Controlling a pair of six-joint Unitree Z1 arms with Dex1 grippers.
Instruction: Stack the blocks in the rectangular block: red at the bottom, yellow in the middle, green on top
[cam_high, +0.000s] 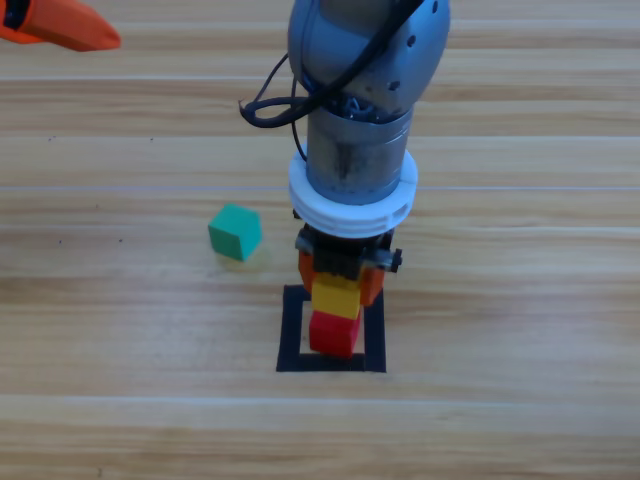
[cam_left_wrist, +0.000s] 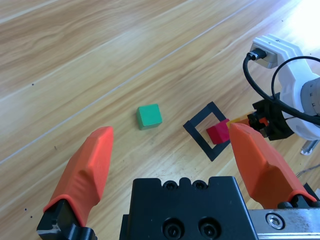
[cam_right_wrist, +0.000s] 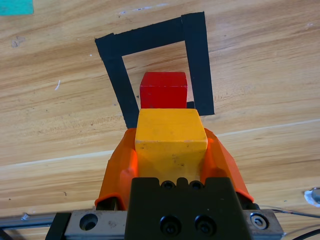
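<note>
Yellow cube (cam_right_wrist: 171, 137) sits clamped in the right gripper (cam_right_wrist: 171, 150), above the red cube (cam_right_wrist: 163, 90) inside the tape rectangle (cam_right_wrist: 194, 55). From overhead the gripper's jaws show on both sides of the yellow cube. Green cube (cam_high: 235, 232) lies leftward. Left gripper (cam_left_wrist: 170, 150) gapes apart, well off.

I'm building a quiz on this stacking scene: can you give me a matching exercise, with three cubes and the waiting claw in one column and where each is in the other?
Column A
1. red cube
2. yellow cube
3. green cube
4. left claw

Column B
a. on the bare table, outside the black tape rectangle
b. held in the right claw, above the red cube
c. open, at the top left corner of the high view
d. on the table inside the tape rectangle

Pairs: 1-d, 2-b, 3-a, 4-c
</note>
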